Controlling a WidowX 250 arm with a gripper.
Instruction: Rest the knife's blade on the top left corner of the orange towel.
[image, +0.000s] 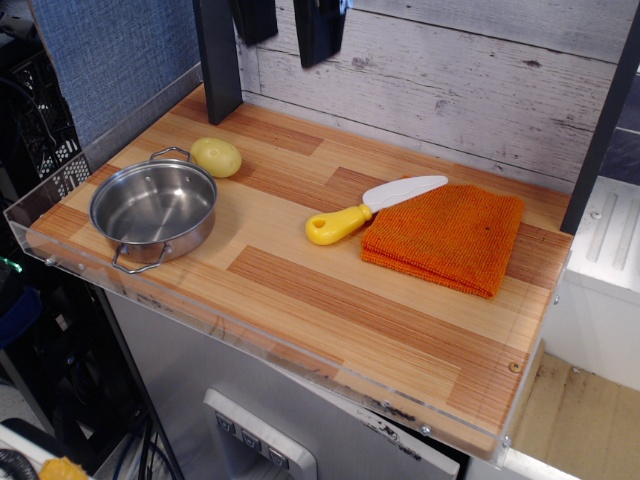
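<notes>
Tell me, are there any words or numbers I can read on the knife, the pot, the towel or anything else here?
None can be read.
The knife, orange towel, steel pot and yellow ball are plain.
Dark marks on the clear table edge: too small and blurred to read.

Only the lower part of the gripper (285, 28) is seen, at the top edge of the view, and the rest of the arm is cut off by the frame. Two dark fingers (318, 30) are pointed downward and are held apart, with a clear gap between them. Nothing is held between them.
</notes>
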